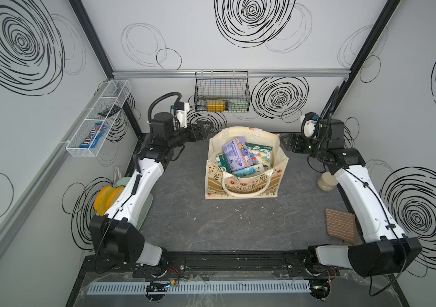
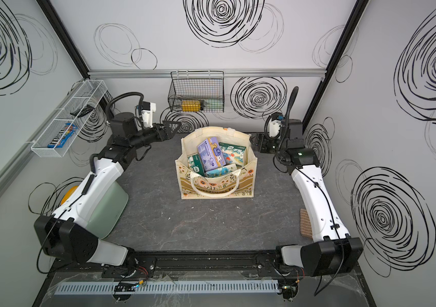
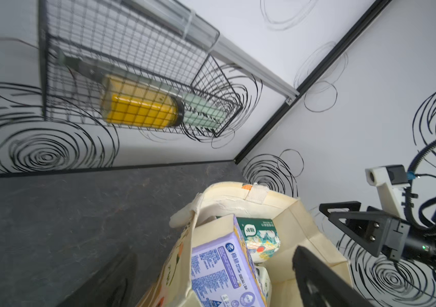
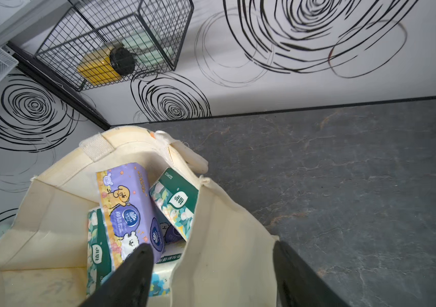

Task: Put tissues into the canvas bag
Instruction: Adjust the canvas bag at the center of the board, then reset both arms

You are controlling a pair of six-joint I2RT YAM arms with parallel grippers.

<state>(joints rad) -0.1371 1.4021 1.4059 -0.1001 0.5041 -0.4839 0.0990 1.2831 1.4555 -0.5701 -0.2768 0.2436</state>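
Bag [image 1: 240, 183] stands on worktop [image 1: 198, 212]; tissues [image 1: 236, 155] lie inside, lower packs hidden. Left fingers [image 3: 317, 276] at bag's 10 o'clock, right fingers [image 4: 131, 273] at 2 o'clock: both spread, empty, bases cropped in wrist views.

Both top views are looking steeply down from high above the near edge, covering the whole table [image 1: 211, 226]. The wrist cameras are sitting close left and right of the canvas bag [image 3: 293, 223], facing the far wall [image 1: 198, 40], both catching it and the wire basket [image 3: 131, 53]
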